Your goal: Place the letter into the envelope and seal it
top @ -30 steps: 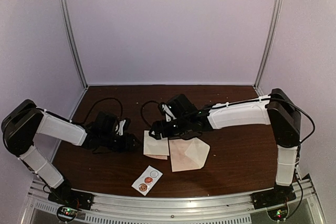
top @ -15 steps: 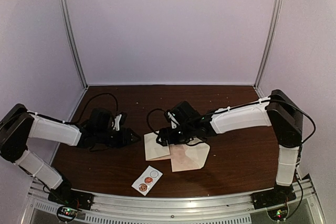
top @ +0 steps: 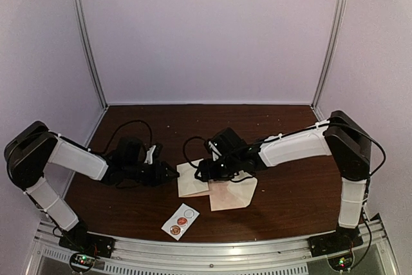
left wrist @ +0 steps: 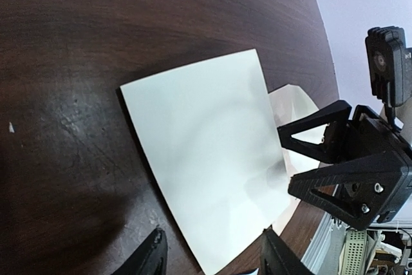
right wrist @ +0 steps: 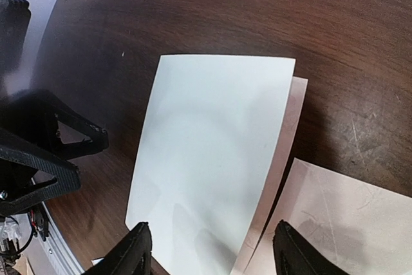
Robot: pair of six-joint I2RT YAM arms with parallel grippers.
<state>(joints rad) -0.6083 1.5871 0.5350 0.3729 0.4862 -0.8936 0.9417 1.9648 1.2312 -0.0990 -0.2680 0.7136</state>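
Sticker strip (top: 180,221) sits nearest, around 7 o'clock of the envelope (top: 234,192), which lies flat mid-table touching the letter (top: 191,181) at its 4 o'clock. Left gripper (left wrist: 214,259) is at the letter's 9, right gripper (right wrist: 212,256) at its 1. Both have fingers spread, holding nothing.

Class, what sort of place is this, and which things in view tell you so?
Probably a robot test cell, not a home: plain pale walls and aluminium posts enclose a dark wooden table, and a left arm and right arm are bolted to a metal rail at its near edge.
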